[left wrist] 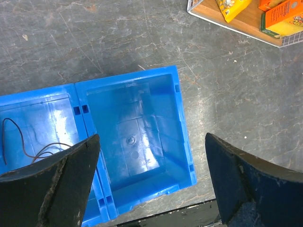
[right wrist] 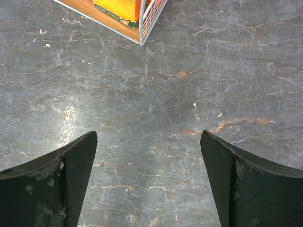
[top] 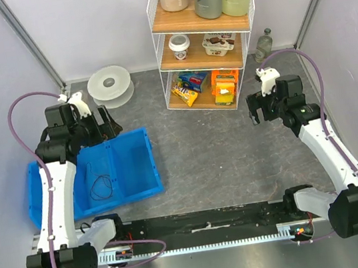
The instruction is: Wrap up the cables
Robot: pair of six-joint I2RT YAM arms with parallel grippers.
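Note:
The cables are one thin black wire (top: pixel 99 186) lying in small loose loops on the floor of a blue bin (top: pixel 129 135). In the left wrist view the wire (left wrist: pixel 52 144) sits in the bin's left compartment, partly hidden behind my left finger. The right compartment holds nothing. My left gripper (top: pixel 107 127) hovers above the bin (left wrist: pixel 183 118), open (left wrist: pixel 152 137), nothing between its fingers. My right gripper (top: pixel 257 113) hangs over bare floor right of centre, open (right wrist: pixel 148 133) and holding nothing.
A white plastic spool (top: pixel 110 85) lies on the floor at the back left. A wire shelf rack (top: pixel 205 36) with bottles, cups and snack packs stands at the back centre; its corner (right wrist: pixel 142 28) shows ahead of the right gripper. A small bottle (top: pixel 263 45) stands beside it.

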